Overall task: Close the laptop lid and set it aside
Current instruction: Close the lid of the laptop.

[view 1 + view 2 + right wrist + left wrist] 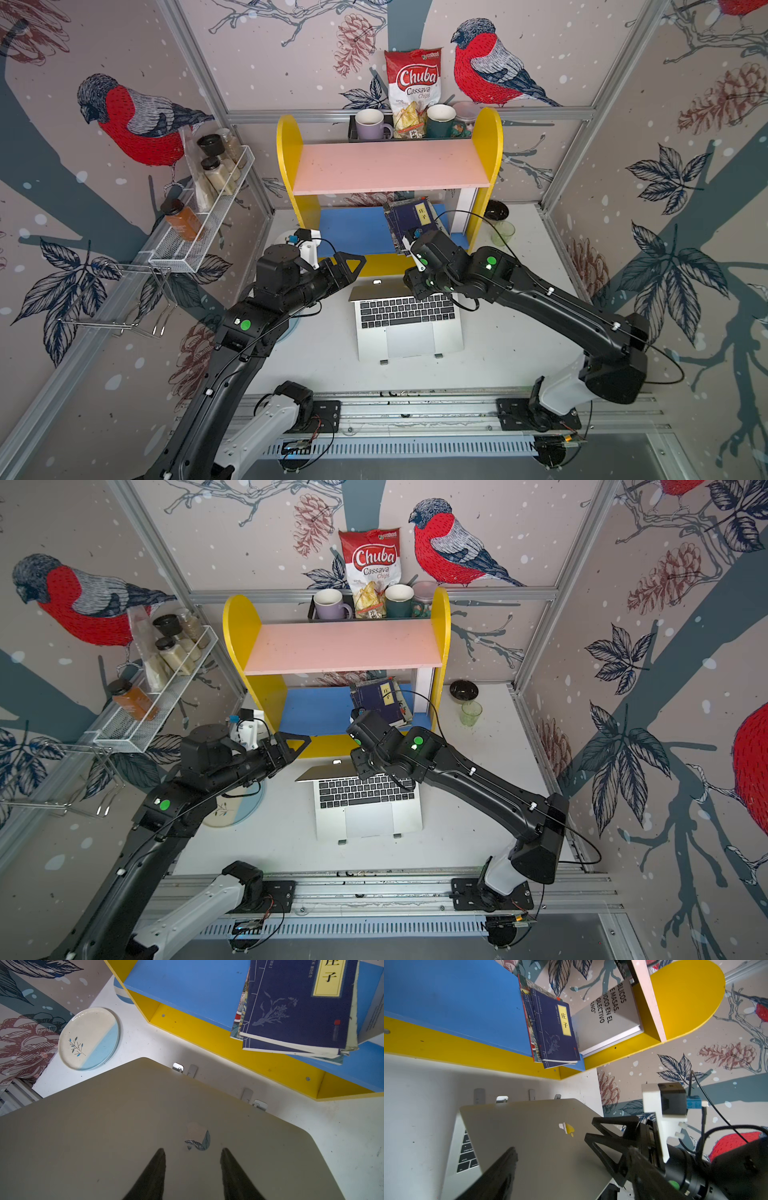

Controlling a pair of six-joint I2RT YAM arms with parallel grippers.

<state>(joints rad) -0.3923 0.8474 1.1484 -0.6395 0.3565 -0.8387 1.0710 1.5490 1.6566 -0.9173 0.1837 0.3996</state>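
The silver laptop [409, 332] sits on a metal stand in the middle of the white table, its black keyboard showing in both top views. The laptop lid [374, 292] leans forward over the keys, partly lowered, its silver back and apple logo [566, 1129] facing up. My right gripper [193, 1150] is open, both fingertips close over the lid's back just below the logo. My left gripper [571, 1167] is open and wide, hovering above the lid's left part [347, 266]. Nothing is between either pair of fingers.
A yellow shelf unit [299, 166] stands right behind the laptop, with books [409, 224] on its blue board. A round plate [89, 1039] lies left of the laptop under my left arm. A green glass [503, 232] and black bowl [496, 210] stand at the back right.
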